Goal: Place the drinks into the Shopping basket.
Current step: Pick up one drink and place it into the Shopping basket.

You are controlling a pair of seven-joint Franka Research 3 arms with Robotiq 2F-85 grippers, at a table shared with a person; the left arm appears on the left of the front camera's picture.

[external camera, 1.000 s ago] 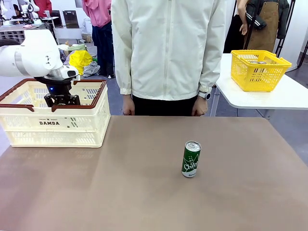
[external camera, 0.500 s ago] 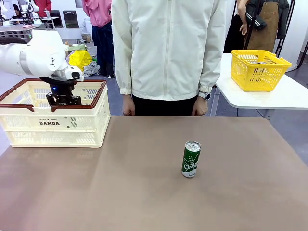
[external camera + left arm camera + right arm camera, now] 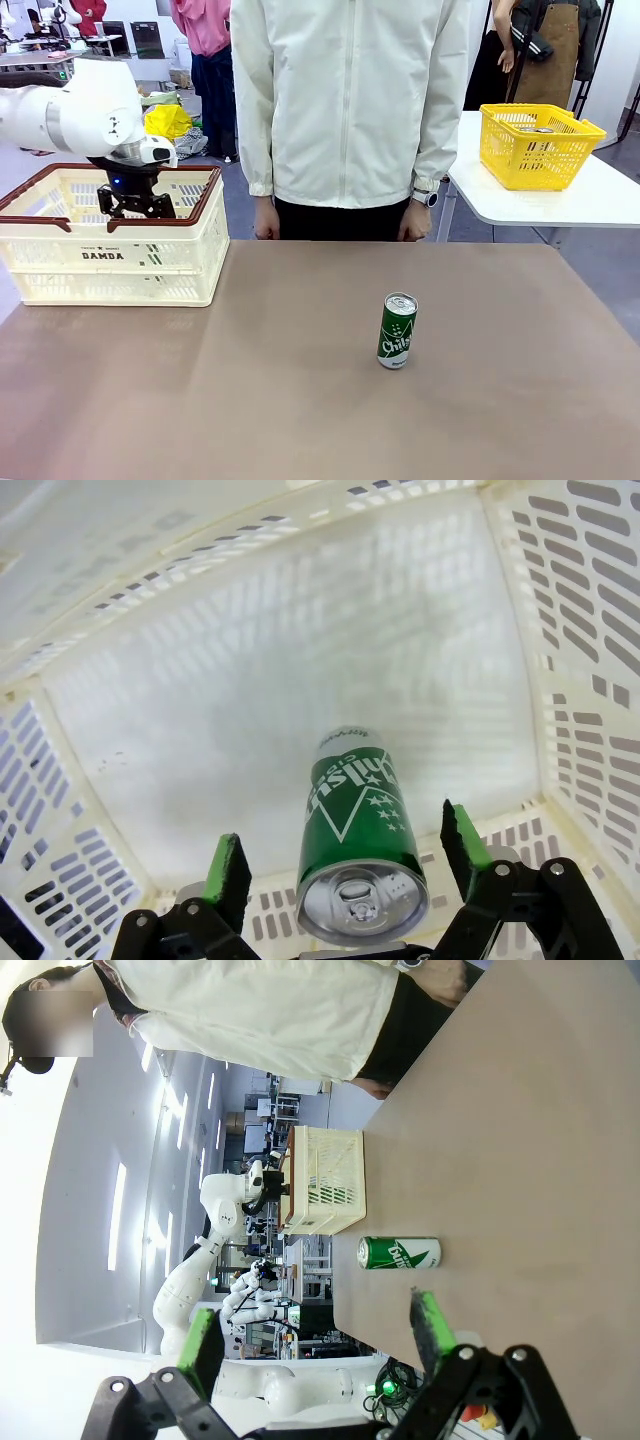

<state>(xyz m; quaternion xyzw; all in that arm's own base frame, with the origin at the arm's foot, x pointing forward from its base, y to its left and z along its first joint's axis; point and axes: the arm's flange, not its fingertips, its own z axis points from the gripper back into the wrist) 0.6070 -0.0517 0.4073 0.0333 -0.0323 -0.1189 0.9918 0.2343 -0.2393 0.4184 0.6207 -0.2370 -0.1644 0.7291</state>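
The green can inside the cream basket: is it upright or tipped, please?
Upright: the slim green can stands, silver top up, inside the cream slotted plastic basket.

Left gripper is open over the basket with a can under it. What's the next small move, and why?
Probably lift the left gripper straight up, clear of the Shopping basket. Its jaws stand open, pads off the green can, which seems to rest upright on the basket floor. A second can stands on the table, ahead of the open right gripper.
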